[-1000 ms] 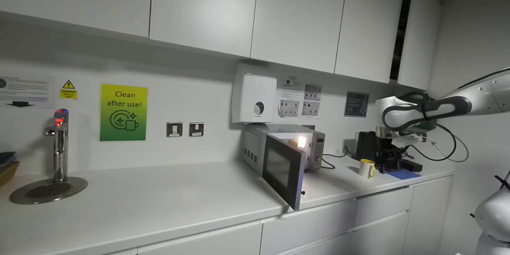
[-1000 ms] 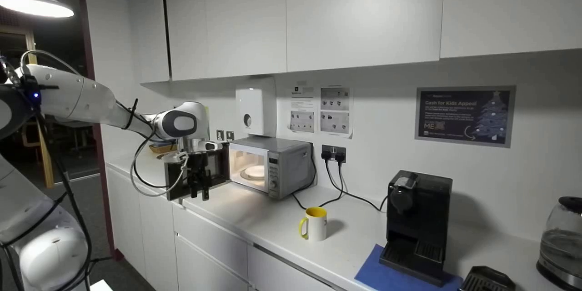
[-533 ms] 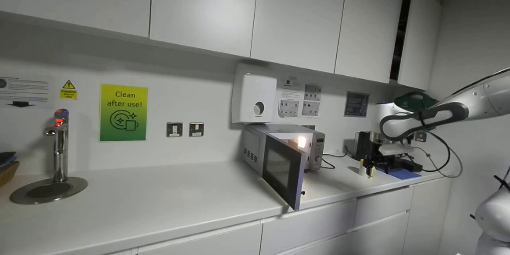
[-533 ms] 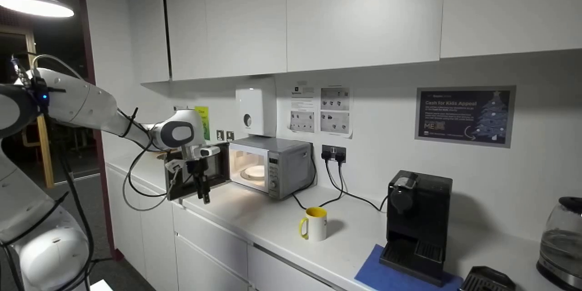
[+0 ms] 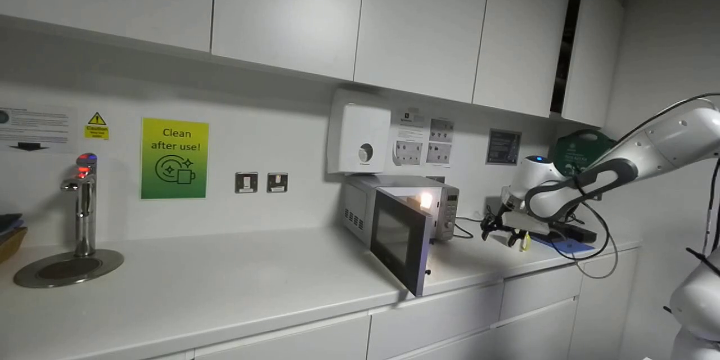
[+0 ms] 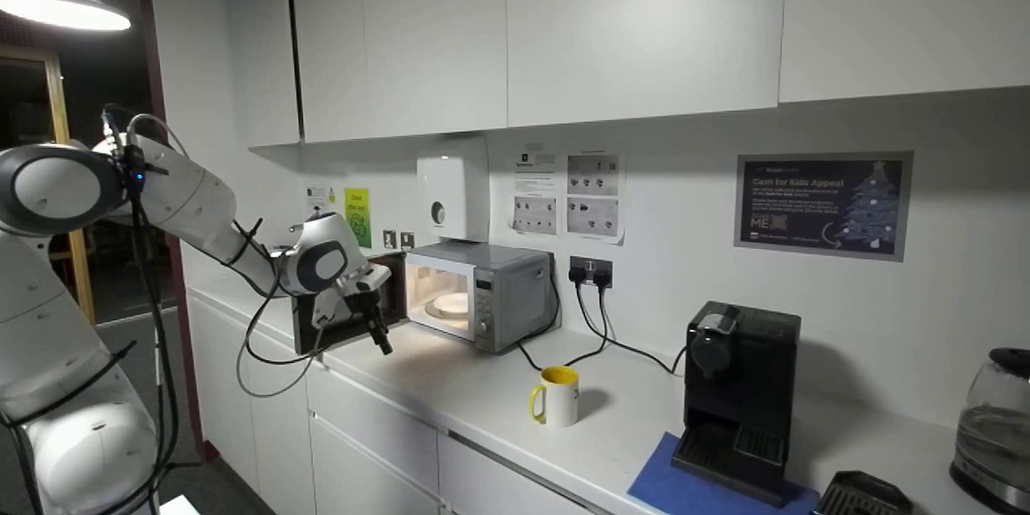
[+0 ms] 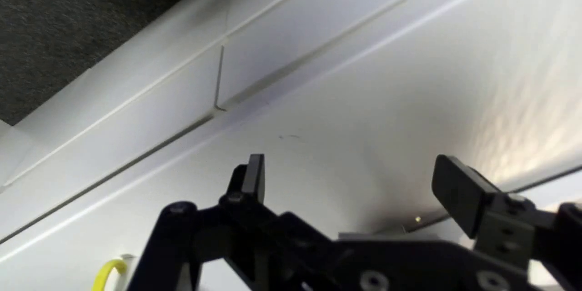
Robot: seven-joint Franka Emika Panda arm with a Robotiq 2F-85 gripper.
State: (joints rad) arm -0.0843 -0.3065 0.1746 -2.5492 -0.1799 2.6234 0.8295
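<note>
I have the gripper (image 7: pixel 350 168) tilted over the counter (image 5: pixel 253 275) near the microwave's (image 6: pixel 519 290) open front, its fingers (image 7: pixel 255 179) spread wide, with the white surface showing between them in my wrist view. The white mug (image 6: pixel 561 404) with the yellow inside stands upright on the counter, apart from the gripper; in an exterior view I see it whole, while in the wrist view I catch just part of its yellow handle (image 7: pixel 103 273) at the lower left. The microwave door (image 5: pixel 396 242) is swung open toward the counter's front edge, and the lit interior (image 6: pixel 438 278) shows me a pale round plate (image 6: pixel 452 305). Farther along the counter, past the mug, a black coffee machine (image 6: pixel 748 394) stands on a blue mat (image 6: pixel 656 476), and I see a glass jug (image 6: pixel 991 434) beyond it
</note>
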